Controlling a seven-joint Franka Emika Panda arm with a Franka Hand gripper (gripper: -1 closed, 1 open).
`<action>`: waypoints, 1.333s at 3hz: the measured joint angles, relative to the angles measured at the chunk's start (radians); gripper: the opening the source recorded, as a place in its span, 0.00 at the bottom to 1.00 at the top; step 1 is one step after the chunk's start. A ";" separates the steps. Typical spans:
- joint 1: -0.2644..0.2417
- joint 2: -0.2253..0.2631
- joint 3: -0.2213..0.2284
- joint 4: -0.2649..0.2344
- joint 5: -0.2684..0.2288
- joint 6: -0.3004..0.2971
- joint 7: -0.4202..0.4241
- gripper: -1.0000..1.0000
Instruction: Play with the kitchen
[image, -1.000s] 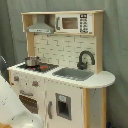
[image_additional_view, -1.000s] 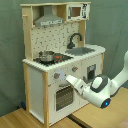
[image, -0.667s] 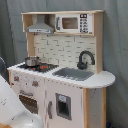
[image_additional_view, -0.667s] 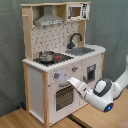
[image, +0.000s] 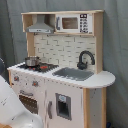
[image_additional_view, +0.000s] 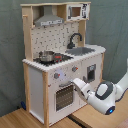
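From where I sit, the kitchen (image_additional_view: 55, 60) stands upright on a wooden tabletop (image_additional_view: 20, 119) in front of a grey-green curtain (image_additional_view: 112, 25), and in both exterior views it fills most of the frame. In the second exterior view I see my arm (image_additional_view: 102, 95) reaching in from the second exterior view's right, its white wrist stretched toward the oven door (image_additional_view: 64, 95) below the knobs (image_additional_view: 56, 76). The pincer (image_additional_view: 76, 82) sits right at the upper edge of that door, near the handle, but I cannot tell whether its fingers are apart or together, nor whether they touch the door. On the stove top a small metal pot (image_additional_view: 46, 55) rests, with the sink (image_additional_view: 80, 51) beside it and the black faucet (image_additional_view: 74, 39) curving over the basin. Above, the grey hood (image_additional_view: 47, 21) hangs over the stove and the microwave (image_additional_view: 75, 11) sits in the top shelf. In the first exterior view, part of the white arm (image: 12, 107) bulks in the lower left corner, covering the lower part of the oven front, while the pot (image: 32, 61), faucet (image: 85, 59) and microwave (image: 74, 23) show plainly.
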 joint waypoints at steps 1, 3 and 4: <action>0.000 -0.001 -0.002 -0.013 0.000 -0.009 0.103 1.00; -0.008 -0.005 -0.003 -0.040 -0.005 -0.029 0.325 1.00; -0.014 -0.013 -0.003 -0.057 -0.006 -0.029 0.442 1.00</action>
